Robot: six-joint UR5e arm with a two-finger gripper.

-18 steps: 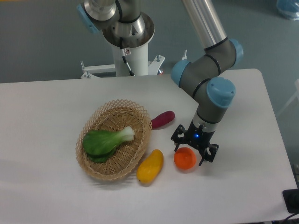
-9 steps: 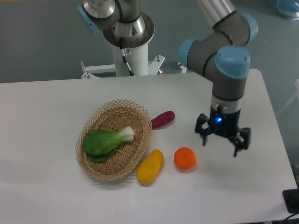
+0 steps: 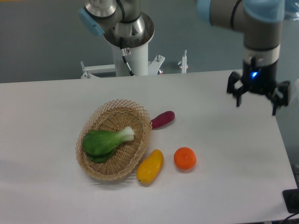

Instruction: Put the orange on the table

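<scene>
The orange [image 3: 185,158] is set on the surface [image 3: 224,186], well below-left of the empty, spread-apart tool [image 3: 256,97], so only retreat is judged needed.

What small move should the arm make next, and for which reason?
Probably none toward the fruit: just hold clear or retreat a little further. The orange sits alone on the table, beside the yellow fruit, and the gripper is open, empty, and far off near the right edge.

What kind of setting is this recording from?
Probably a robotics lab: a white table with a pedestal-mounted arm, an open gripper, and food props like an orange and basket.
</scene>
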